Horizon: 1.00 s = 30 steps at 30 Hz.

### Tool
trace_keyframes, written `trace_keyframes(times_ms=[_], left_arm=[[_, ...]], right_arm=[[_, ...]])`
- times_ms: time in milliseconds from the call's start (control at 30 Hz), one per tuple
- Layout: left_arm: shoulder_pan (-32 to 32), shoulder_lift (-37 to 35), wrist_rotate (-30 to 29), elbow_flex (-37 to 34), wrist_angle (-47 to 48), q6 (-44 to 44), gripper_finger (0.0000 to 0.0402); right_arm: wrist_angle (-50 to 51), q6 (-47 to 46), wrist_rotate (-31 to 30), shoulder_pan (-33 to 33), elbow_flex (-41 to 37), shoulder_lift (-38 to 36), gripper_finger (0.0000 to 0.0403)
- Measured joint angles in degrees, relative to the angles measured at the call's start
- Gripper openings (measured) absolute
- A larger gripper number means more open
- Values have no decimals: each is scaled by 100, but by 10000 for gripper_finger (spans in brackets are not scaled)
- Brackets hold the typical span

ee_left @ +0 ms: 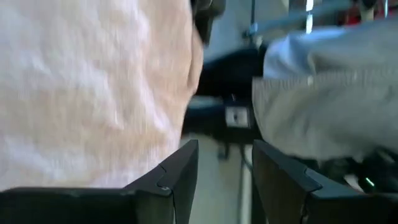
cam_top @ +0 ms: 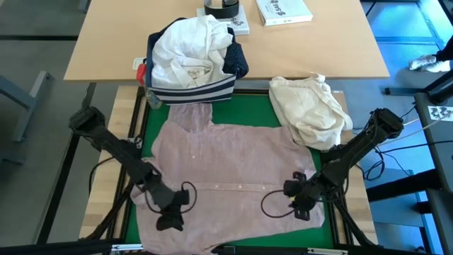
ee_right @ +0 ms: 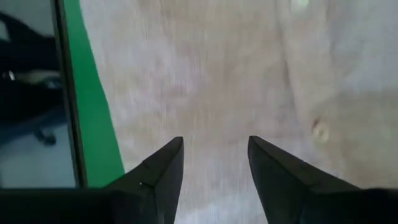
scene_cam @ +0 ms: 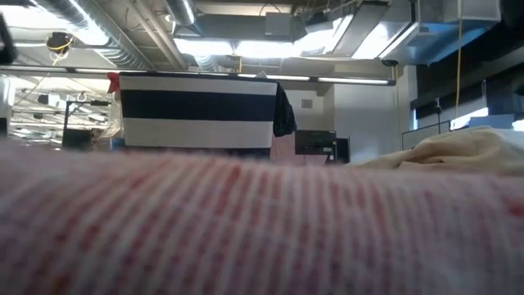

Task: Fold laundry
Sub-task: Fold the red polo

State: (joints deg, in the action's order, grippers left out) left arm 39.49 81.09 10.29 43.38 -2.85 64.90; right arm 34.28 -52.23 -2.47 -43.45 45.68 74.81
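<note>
The pale pink top (cam_top: 233, 177) lies spread flat on the green mat (cam_top: 251, 103), its button row running left to right, and it fills the low view's foreground (scene_cam: 246, 221). My left gripper (cam_top: 170, 218) hovers open over the top's near left corner. In its wrist view (ee_left: 225, 168) nothing is between the fingers, and pink cloth (ee_left: 93, 93) shows beyond them. My right gripper (cam_top: 301, 210) hovers open over the top's near right part. Its fingers (ee_right: 214, 155) point down at the cloth (ee_right: 211, 74) beside a button (ee_right: 320, 132).
A navy striped bin (cam_top: 191, 88) holding a white shirt (cam_top: 187, 49) stands at the mat's far edge. A cream-beige bundle (cam_top: 311, 110) lies at the far right of the mat. A book (cam_top: 283, 10) and a tape roll (cam_top: 223, 7) lie on the wooden table behind.
</note>
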Motion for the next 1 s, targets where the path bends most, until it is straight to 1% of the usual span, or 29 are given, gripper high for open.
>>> trace_keyframes(times_ms=[133,200,233,367,467,533,567,633,733,833,900,1000], left_arm=[[278,-140,-1283,0,-49,-140,147],[220,-137,-1677,0,-22,-447,147],[160,-136,-1734,0,-20,-647,147],[-115,-128,-1599,0,-20,-1597,150],[-261,-128,-1062,0,-18,-2141,165],[-300,-128,-689,0,34,-2380,180],[-298,-128,-527,0,44,-2516,187],[-229,-125,-296,113,207,-2875,197],[-29,-77,-505,599,769,-3217,201],[202,121,-956,1266,1530,-3399,195],[351,377,-1258,1755,1956,-3399,190],[613,888,-1489,2443,2514,-3212,184]], right_arm=[[-291,17,-214,260,22,-5,179],[-581,15,-288,427,23,-4,179],[-707,13,-328,495,23,-7,179],[-1502,3,-439,687,23,-7,179],[-2376,17,-505,673,23,-7,179],[-2859,-50,-365,610,23,21,179],[-3064,-150,-347,564,25,28,179],[-3151,-296,-410,430,119,58,179],[-3092,-294,-558,211,449,178,179],[-3021,-110,-670,29,819,388,179],[-2762,68,-708,-103,1077,537,179],[-2376,294,-710,-295,1428,752,179]])
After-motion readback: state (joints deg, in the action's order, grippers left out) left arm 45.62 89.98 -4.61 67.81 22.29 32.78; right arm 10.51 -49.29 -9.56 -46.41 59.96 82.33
